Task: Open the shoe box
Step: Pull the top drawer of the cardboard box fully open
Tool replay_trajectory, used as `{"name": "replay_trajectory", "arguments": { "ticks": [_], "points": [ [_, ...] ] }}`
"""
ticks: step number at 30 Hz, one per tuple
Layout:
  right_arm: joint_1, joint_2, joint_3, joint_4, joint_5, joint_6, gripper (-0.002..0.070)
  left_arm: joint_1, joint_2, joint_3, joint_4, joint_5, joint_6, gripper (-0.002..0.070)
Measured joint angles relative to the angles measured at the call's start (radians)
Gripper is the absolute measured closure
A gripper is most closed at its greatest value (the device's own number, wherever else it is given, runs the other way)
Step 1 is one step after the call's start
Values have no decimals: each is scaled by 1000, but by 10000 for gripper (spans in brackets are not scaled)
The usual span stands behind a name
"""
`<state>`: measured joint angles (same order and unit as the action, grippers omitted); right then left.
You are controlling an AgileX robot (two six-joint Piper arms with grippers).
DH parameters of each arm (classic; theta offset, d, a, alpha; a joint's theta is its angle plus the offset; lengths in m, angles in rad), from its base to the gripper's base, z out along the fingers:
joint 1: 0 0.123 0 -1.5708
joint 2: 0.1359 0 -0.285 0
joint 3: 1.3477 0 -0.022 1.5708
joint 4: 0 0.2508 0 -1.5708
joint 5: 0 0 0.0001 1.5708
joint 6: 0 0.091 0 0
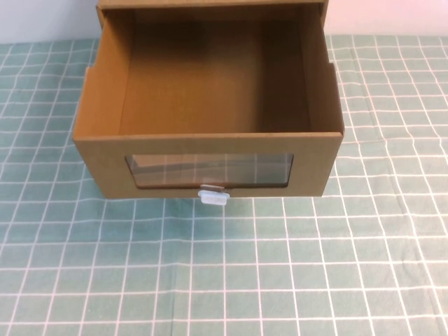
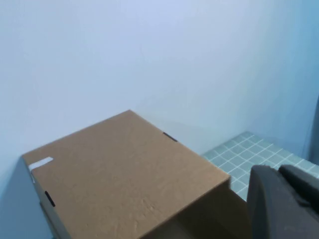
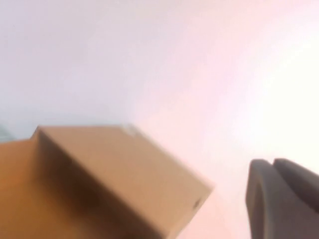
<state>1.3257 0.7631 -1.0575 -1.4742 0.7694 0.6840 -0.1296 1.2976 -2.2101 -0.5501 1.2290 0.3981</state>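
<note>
Shoe box (image 1: pixel 210 150) sits on the bench (image 1: pixel 294 280), its white tab (image 1: pixel 212 197) nearest and free, the drawer drawn fully forward and empty: opening looks done. Beyond, by the sleeve (image 2: pixel 124 174), left end effector (image 2: pixel 276 172) and right end effector (image 3: pixel 271 163) hang aloft, both closed on nothing.

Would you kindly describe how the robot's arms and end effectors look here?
Only the tips show. The left end effector, near the cardboard box, is matte dark grey with rounded, blocky fingers. The right end effector, near the box, looks the same. No cables or markings show; the high view shows neither arm.
</note>
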Motion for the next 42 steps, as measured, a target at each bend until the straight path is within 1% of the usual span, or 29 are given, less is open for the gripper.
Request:
{"name": "replay_trajectory", "arguments": {
  "ticks": [3,6,8,10,12,18,22,25,28,32,35,42],
  "points": [
    [0,-99,0,222,45,-114,687,0,-128,88,4,6,-6,680],
    [0,-186,0,466,111,-260,689,0,-248,231,4,12,-6,680],
    [0,-235,2,607,163,-328,689,0,-335,344,6,12,-7,680],
    [0,-285,23,704,210,-363,689,0,-413,461,12,12,-9,680],
    [0,-330,63,753,239,-376,689,0,-491,592,15,8,-11,680],
    [0,-413,174,794,277,-389,689,0,-763,1036,25,-89,-43,680],
    [0,-422,201,803,297,-389,689,0,-938,1232,27,-165,-85,680],
    [0,-422,217,814,303,-389,689,0,-1060,1308,51,-245,-93,680],
    [0,-422,229,823,307,-389,689,0,-1136,1371,107,-370,-95,680],
    [0,-422,231,836,313,-389,689,0,-1160,1457,159,-568,-95,680],
    [0,-422,231,847,313,-389,689,0,-1160,1523,166,-669,-95,680],
    [0,-422,231,850,313,-389,689,0,-1160,1655,177,-710,-95,680]
  ]
}}
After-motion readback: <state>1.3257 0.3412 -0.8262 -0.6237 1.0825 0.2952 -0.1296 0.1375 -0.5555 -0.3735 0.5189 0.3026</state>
